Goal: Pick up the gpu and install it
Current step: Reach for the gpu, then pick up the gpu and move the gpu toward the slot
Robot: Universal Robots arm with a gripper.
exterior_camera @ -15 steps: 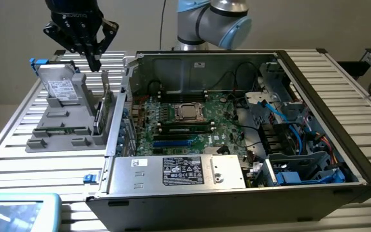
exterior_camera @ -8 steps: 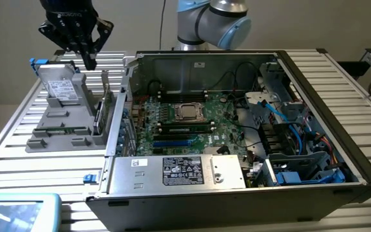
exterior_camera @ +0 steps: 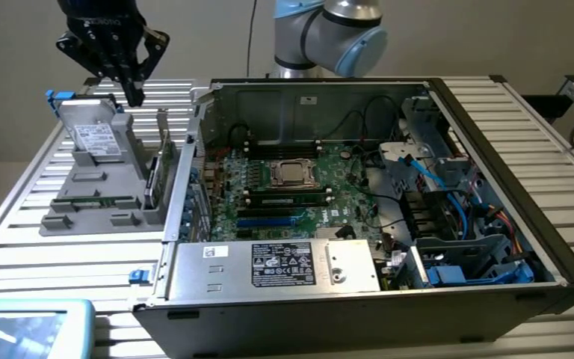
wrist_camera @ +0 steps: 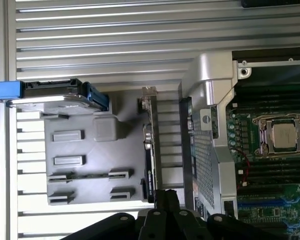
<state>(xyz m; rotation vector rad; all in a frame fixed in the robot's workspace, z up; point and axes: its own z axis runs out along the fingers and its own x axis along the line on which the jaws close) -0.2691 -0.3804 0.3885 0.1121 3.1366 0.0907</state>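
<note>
Slatted bench (exterior_camera: 28, 247), upper left of frame: jaws closed, empty, over the gpu (exterior_camera: 155, 176) standing on edge in the grey tray (exterior_camera: 68, 206); I'd square them across its thin edge.

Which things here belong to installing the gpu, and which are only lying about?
For the job:
- gpu, upright in the grey holder
- gripper, shut, holding nothing
- open computer case
- motherboard

Lying about:
- hard drive on the holder
- power supply
- CPU
</note>
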